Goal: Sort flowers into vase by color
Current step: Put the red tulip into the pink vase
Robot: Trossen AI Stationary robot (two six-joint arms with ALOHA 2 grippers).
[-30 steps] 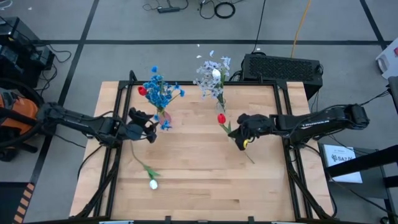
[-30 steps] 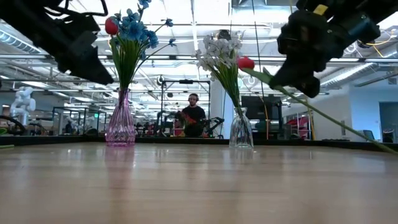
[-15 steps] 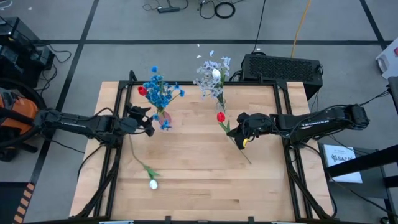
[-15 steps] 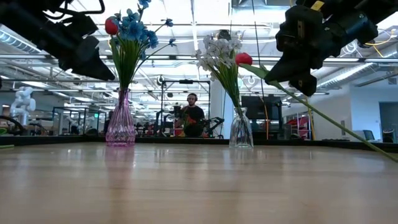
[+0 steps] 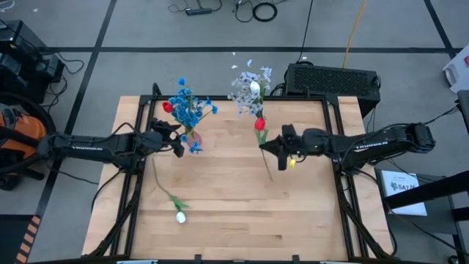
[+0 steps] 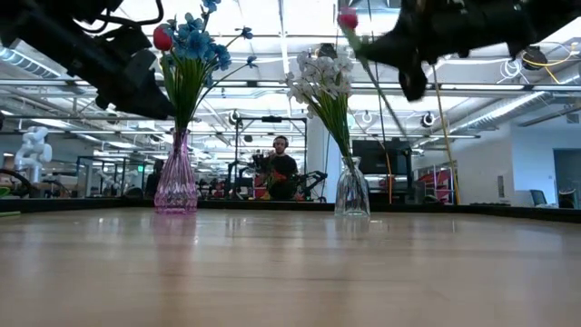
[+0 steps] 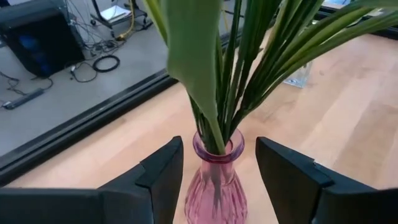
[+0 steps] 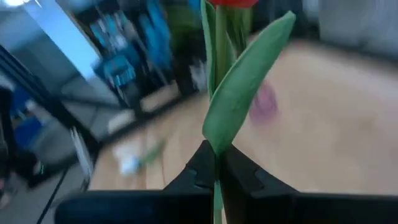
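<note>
A pink vase (image 5: 192, 138) at the far left holds blue flowers (image 5: 187, 108) and a red tulip (image 5: 167, 107). A clear vase (image 6: 352, 193) at the far middle holds pale sprays (image 5: 249, 88). My right gripper (image 5: 271, 147) is shut on another red tulip (image 5: 259, 125), just near of the clear vase. My left gripper (image 5: 176, 143) is open beside the pink vase (image 7: 214, 186); in the left wrist view its fingers frame the vase's neck without touching it. A white tulip (image 5: 179, 216) lies flat on the table, near left. My right gripper pinches the red tulip's stem (image 8: 216, 163) about midway along, just below its leaf (image 8: 249, 81), between the two fingers. The fingers come nearly level from the table's right and lie across the stem. The tulip is lifted clear, steeply tilted, bud (image 6: 348, 18) up and lower stem (image 5: 268, 170) trailing toward the near edge.
A black box (image 5: 333, 79) stands behind the table's far right edge. Black frame rails (image 5: 132, 176) run along both sides of the wooden table (image 5: 234, 213). The near half of the tabletop holds only the white tulip. A person (image 6: 281, 173) is seated in the room beyond.
My right gripper has risen and tipped upward, swinging the red tulip from a low slant to steeply upright; its bud has moved up and toward the far edge, its lower stem up off the table. My left gripper has swung toward the far edge, closer to the pink vase.
</note>
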